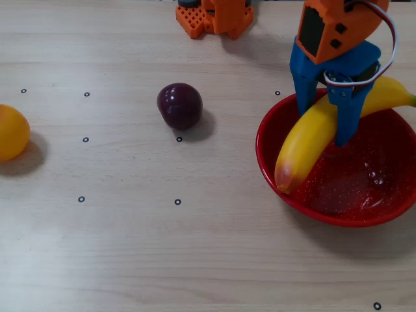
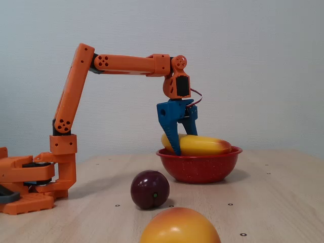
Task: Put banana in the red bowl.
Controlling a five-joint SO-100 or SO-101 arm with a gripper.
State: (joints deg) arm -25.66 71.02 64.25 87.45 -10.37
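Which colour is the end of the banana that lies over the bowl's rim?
Yellow, with a green tip; the overhead view shows it best.

A pale wood-grain finish, matt with a faint sheen, is seen on the desk (image 1: 195, 260). The red bowl (image 1: 273, 166) is observed as glossy, finely white-speckled, with bright highlights on its inner wall, and the banana (image 1: 312, 133) as smooth-skinned with a soft sheen. The tool (image 1: 322, 130) appears as matt blue plastic, the arm (image 2: 126, 64) as matt orange plastic with faint layer lines; a dark purple fruit (image 1: 179, 105) looks smooth and glossy.
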